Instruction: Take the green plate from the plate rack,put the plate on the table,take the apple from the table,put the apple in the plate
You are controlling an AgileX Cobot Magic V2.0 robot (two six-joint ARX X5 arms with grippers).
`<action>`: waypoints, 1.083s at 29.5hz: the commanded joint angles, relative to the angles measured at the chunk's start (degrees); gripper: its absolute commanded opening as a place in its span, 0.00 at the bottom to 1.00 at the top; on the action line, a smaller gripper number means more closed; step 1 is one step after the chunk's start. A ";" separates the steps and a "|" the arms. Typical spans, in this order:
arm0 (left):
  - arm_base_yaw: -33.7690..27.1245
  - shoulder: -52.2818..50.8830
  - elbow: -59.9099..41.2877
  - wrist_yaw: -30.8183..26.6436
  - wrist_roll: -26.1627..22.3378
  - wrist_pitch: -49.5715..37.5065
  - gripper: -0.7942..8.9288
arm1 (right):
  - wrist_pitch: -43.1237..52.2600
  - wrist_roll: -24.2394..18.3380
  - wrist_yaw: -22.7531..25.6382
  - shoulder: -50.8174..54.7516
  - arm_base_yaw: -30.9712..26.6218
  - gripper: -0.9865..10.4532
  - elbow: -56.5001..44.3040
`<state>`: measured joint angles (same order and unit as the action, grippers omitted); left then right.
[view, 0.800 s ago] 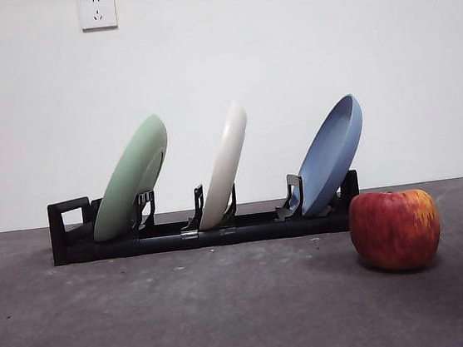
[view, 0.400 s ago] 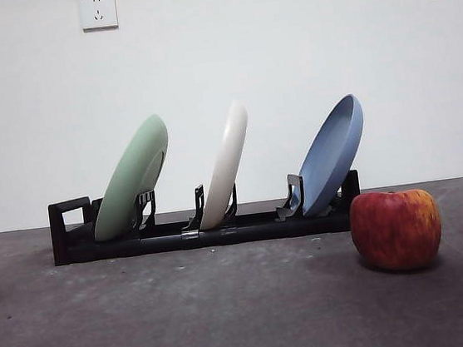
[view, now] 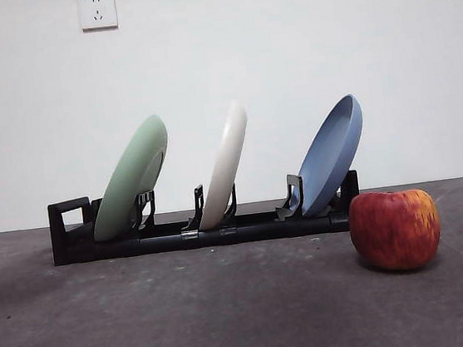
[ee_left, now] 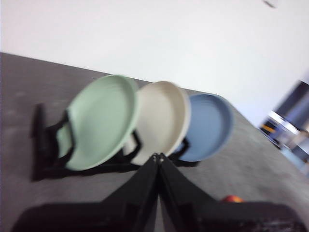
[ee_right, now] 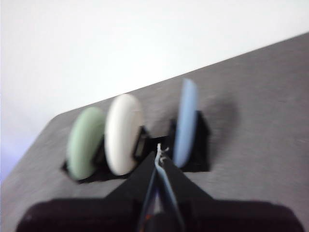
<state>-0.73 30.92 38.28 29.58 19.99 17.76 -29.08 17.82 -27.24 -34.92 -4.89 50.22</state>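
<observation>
The green plate (view: 132, 178) stands tilted in the left slot of the black plate rack (view: 196, 232) on the dark grey table (view: 189, 312). It also shows in the left wrist view (ee_left: 99, 121) and the right wrist view (ee_right: 84, 141). The red apple (view: 395, 228) rests on the table in front of the rack's right end; a sliver of the apple (ee_left: 232, 198) shows in the left wrist view. My left gripper (ee_left: 157, 157) is shut and empty, well short of the rack. My right gripper (ee_right: 160, 153) is shut and empty, also away from the rack. Neither shows in the front view.
A cream-white plate (view: 225, 166) stands in the rack's middle slot and a blue plate (view: 333, 155) in its right slot, just behind the apple. A white wall with two sockets (view: 97, 10) rises behind the table.
The plates, rack and apple have not moved. A faint shadow has come onto the table at the left.
</observation>
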 commanded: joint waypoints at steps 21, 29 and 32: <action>8.98 45.94 45.72 5.95 -20.22 34.36 0.08 | -31.34 -16.61 4.07 -44.33 16.94 0.12 39.52; 14.58 48.04 46.45 -7.43 -19.37 28.76 0.48 | -30.34 -16.52 6.34 -46.84 18.45 0.58 42.40; 15.76 51.17 50.29 -10.29 -18.49 28.68 0.48 | -30.58 -16.35 6.56 -46.84 18.45 0.58 43.41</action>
<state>14.87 81.80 88.66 19.42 1.13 47.05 -59.94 1.61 -20.82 -81.30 13.50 93.36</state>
